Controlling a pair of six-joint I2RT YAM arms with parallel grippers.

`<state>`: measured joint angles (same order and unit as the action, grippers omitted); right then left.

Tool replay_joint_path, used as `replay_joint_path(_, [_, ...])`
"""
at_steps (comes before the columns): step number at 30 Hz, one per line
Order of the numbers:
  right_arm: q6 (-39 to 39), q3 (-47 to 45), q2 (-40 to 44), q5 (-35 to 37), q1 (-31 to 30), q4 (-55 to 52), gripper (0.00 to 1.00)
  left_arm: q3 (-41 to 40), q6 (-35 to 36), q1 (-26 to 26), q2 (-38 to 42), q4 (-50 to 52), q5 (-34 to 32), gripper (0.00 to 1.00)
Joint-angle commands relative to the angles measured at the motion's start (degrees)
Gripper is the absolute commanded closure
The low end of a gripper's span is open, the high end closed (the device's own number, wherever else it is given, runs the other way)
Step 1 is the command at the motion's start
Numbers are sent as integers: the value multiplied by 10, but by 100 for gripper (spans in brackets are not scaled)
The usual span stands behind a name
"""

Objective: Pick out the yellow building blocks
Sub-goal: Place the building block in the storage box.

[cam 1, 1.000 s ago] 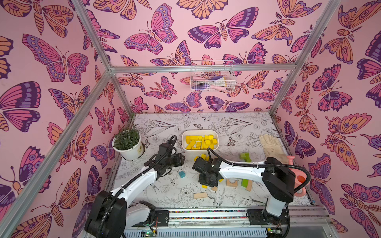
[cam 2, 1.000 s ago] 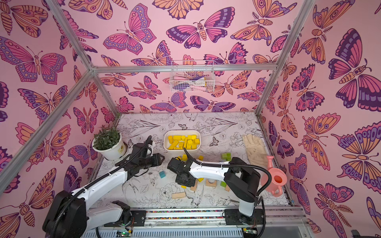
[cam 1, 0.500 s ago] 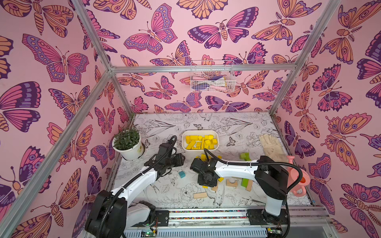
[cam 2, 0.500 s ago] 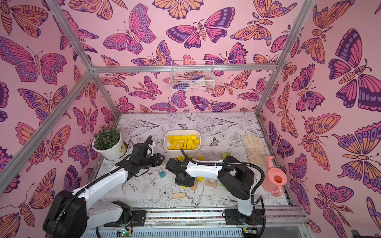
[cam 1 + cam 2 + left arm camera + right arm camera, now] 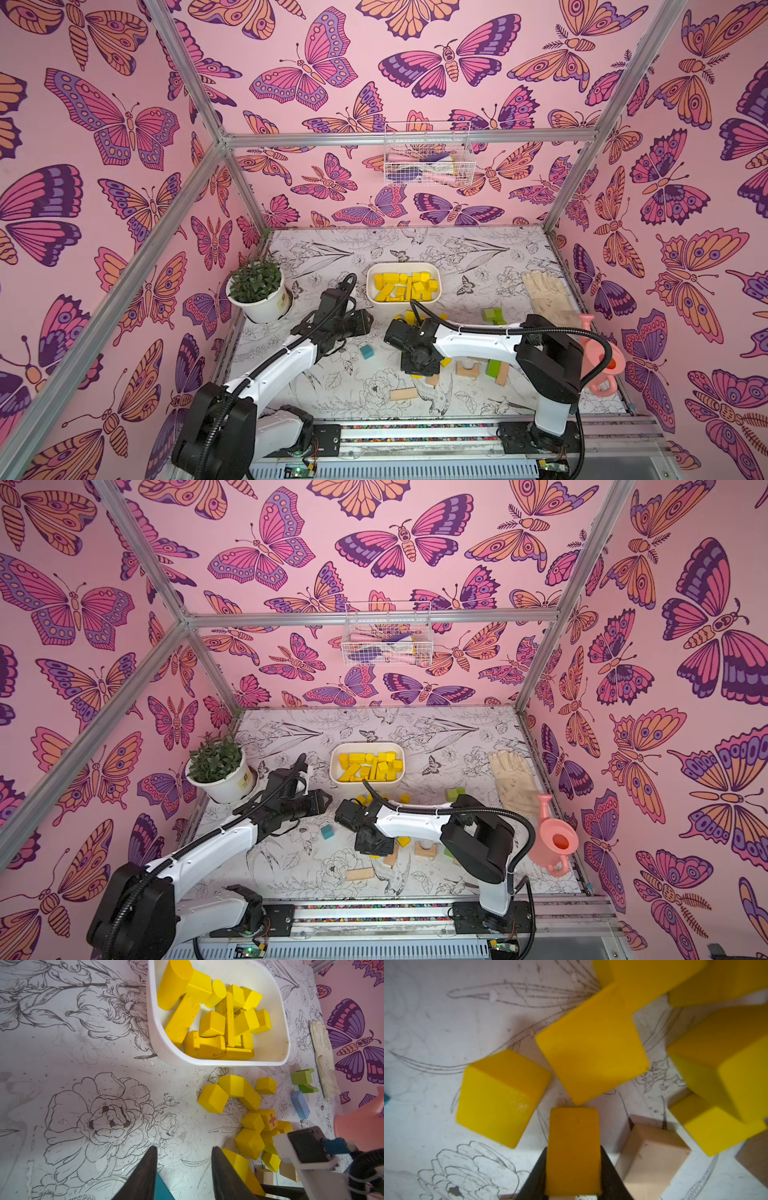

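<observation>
Roughly half done, it seems: many yellow building blocks point(image 5: 182, 1020) fill the white tray point(image 5: 272, 1047), while a loose cluster point(image 5: 213, 1098) lies on the tabletop point(image 5: 83, 1022) just beside it. The right gripper point(image 5: 573, 1148) has its fingers point(image 5: 537, 1172) clamped on 1 yellow bar point(image 5: 573, 1126). The left gripper point(image 5: 182, 1149) hangs narrowly parted and empty.

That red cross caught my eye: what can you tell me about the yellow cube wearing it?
A small bright yellow cube, painted wood by the look, with a red plus on one visible face. It lies on the flower-print table, outside the white tray, wedged among other loose yellow blocks that touch it. Nothing grips it.
</observation>
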<state>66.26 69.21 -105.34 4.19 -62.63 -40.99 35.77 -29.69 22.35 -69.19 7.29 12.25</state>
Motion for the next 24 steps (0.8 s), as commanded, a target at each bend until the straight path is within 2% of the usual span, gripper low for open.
replay_joint_path(1, [-62, 11, 72, 43, -1, -17, 78, -1, -4, -5, -3, -10, 6, 57])
replay_joint_path(5, [-110, 22, 115, 52, 17, -12, 79, 0, -4, -6, -7, -12, 11, 57])
replay_joint_path(11, [-190, 62, 131, 33, 78, -6, 80, -2, -3, -7, -6, -16, 15, 57])
replay_joint_path(19, [-305, 180, 66, 27, 145, -14, 79, -7, -3, -11, -1, -22, 21, 56])
replay_joint_path(24, [-342, 242, 11, 30, 168, -13, 79, -6, -3, -13, -5, -25, 26, 56])
